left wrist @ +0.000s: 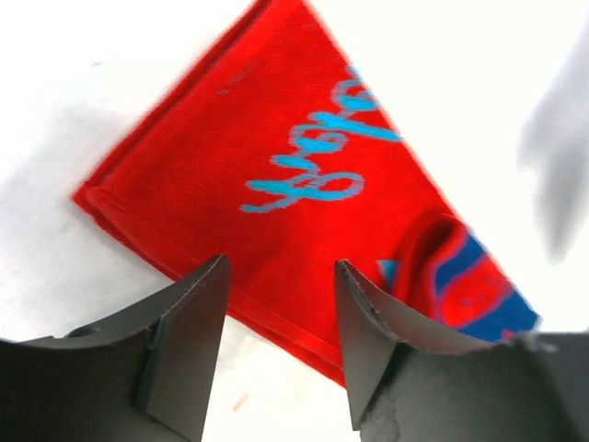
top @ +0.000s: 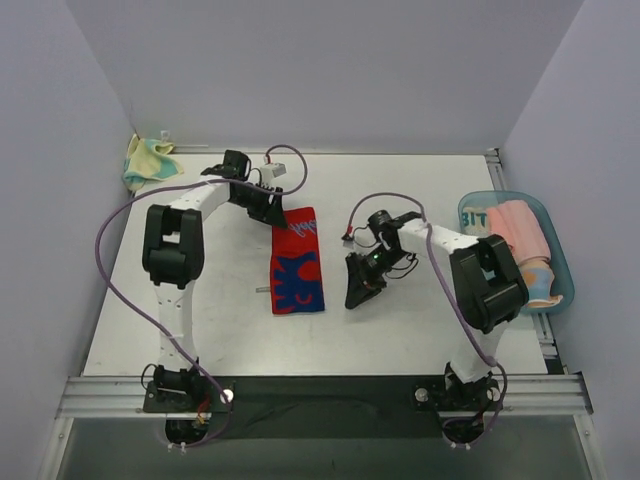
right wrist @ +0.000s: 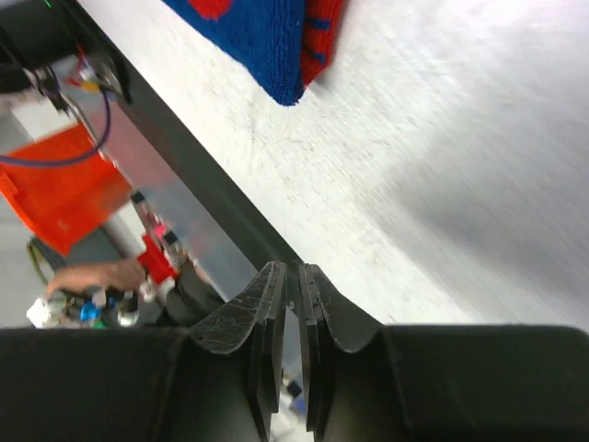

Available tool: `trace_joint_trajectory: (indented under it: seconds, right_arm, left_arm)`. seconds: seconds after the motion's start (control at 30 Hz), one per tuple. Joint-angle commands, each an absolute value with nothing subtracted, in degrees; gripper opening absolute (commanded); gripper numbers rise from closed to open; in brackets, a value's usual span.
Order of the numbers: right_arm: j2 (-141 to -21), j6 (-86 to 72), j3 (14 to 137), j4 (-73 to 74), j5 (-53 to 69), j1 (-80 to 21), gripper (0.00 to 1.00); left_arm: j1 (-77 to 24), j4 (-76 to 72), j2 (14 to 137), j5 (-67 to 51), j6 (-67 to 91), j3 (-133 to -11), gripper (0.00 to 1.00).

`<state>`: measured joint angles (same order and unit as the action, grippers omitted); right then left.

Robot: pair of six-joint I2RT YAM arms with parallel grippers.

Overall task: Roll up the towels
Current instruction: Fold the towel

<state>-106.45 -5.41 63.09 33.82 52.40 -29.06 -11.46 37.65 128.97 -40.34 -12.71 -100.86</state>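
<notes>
A red towel with a dark-blue and light-blue pattern lies flat and lengthwise in the middle of the table. My left gripper is at its far left corner. In the left wrist view the gripper stands open over the red towel's edge, with nothing pinched between its fingers. My right gripper points down at the table just right of the towel. Its jaws are shut to a thin slit and hold nothing. The towel's blue corner lies apart from it. A pale yellow and teal towel lies crumpled in the far left corner.
A light blue tray at the right edge holds rolled cloths, a pink one among them. Grey walls close in the back and sides. A metal rail runs along the near edge by the arm bases.
</notes>
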Motion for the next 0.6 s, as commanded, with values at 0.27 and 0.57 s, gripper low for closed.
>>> trace_joint_trajectory:
  seconds: [0.27, 0.57]
  right_arm:
    - [-105.5, -11.1, 83.8, 31.0, 35.9, -25.4, 0.31]
    - [-119.6, -13.7, 96.1, 30.9, 31.9, -27.6, 0.36]
  left_arm:
    - [-8.1, 31.0, 103.8, -52.1, -12.9, -80.2, 0.63]
    - [-8.4, 19.8, 108.9, -54.6, -2.8, -78.5, 0.57]
